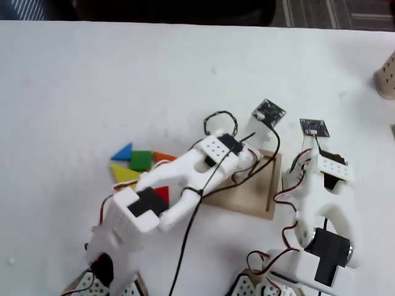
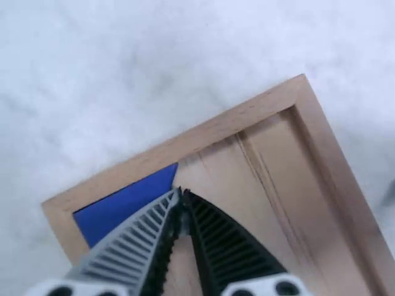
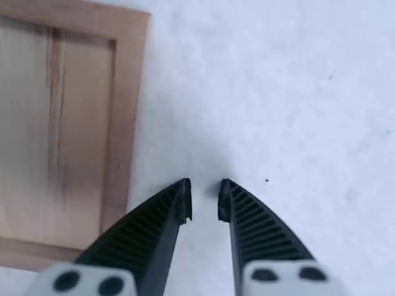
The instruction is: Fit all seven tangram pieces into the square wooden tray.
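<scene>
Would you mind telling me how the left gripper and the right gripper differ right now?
The left gripper is shut; the right gripper is slightly open. The left gripper hangs over the floor of the wooden tray, beside the blue piece; the right gripper is over the table just outside the tray. Both point down, with nothing visibly held.

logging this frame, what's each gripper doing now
Left gripper: closed, nothing visibly held, tips at the blue piece in the tray.
Right gripper: slightly open, empty, above the table.
</scene>
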